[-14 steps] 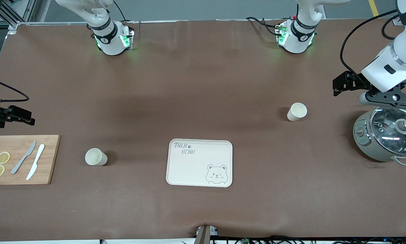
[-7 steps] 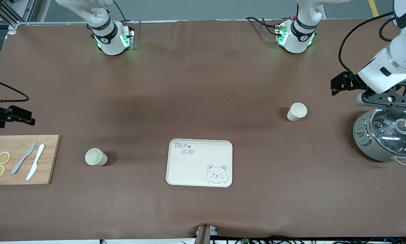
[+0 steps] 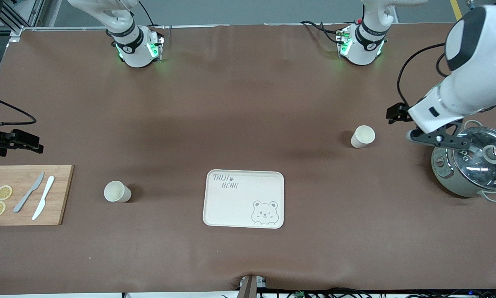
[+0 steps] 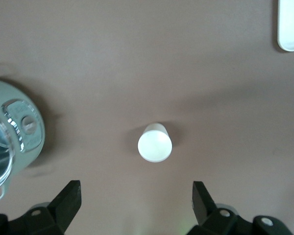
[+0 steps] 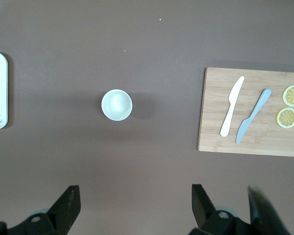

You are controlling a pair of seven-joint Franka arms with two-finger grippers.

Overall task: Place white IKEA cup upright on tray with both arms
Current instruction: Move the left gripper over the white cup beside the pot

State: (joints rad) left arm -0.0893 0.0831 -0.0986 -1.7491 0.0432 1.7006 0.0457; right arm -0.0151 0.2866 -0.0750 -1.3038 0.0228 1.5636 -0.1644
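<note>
The tray [image 3: 243, 198] lay nearest the front camera, bare. One white cup [image 3: 117, 192] stood toward the right arm's end, the other cup [image 3: 363, 136] farther back toward the left arm's. The left gripper [image 4: 136, 201], fingers spread and empty, had swung from over the pot [image 3: 471, 165] toward that cup. The right gripper [image 5: 133, 205] waited, spread and empty, above the cutting board's [image 3: 24, 194] end.

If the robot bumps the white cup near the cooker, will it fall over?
Probably. The white cup looks small, thin-walled and empty, so likely light. It stands upright on the bare table and seems taller than wide, so a sideways push could tip it; being round, it might then roll.
</note>
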